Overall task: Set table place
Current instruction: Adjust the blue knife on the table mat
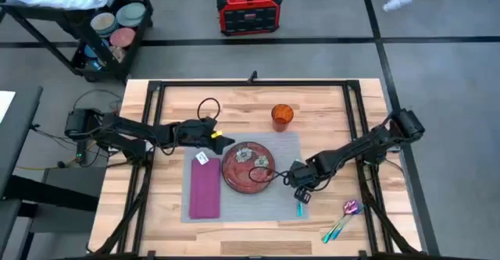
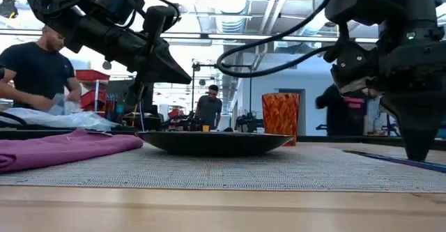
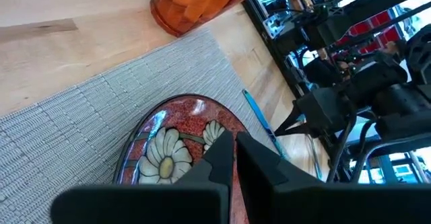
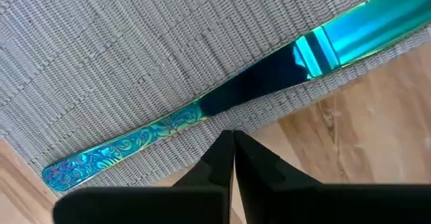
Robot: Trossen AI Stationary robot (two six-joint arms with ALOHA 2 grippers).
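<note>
The grey placemat (image 1: pixel 258 205) lies on the wooden table (image 1: pixel 328 104). On it rest a red flowered plate (image 1: pixel 248 166), a purple napkin (image 1: pixel 205 187) to the plate's left, and a teal knife (image 4: pixel 202 109) along its right edge. An orange glass (image 1: pixel 282 116) stands at the mat's far edge. My left gripper (image 3: pixel 234 143) hangs shut above the plate's far-left rim, well clear of it in the low view. My right gripper (image 4: pixel 233 138) is shut and points down at the mat's right edge, just beside the knife's handle. My right gripper's shut fingertips (image 2: pixel 420 155) stand very low over the mat's right edge (image 4: pixel 283 116), next to the knife. I cannot tell whether they touch the mat or the knife.
Two more iridescent utensils (image 1: pixel 344 217) lie on the bare wood right of the mat. A black cable loop (image 1: pixel 208 106) sticks up from my left arm. A black frame runs along the table's edges. People stand in the room behind the table.
</note>
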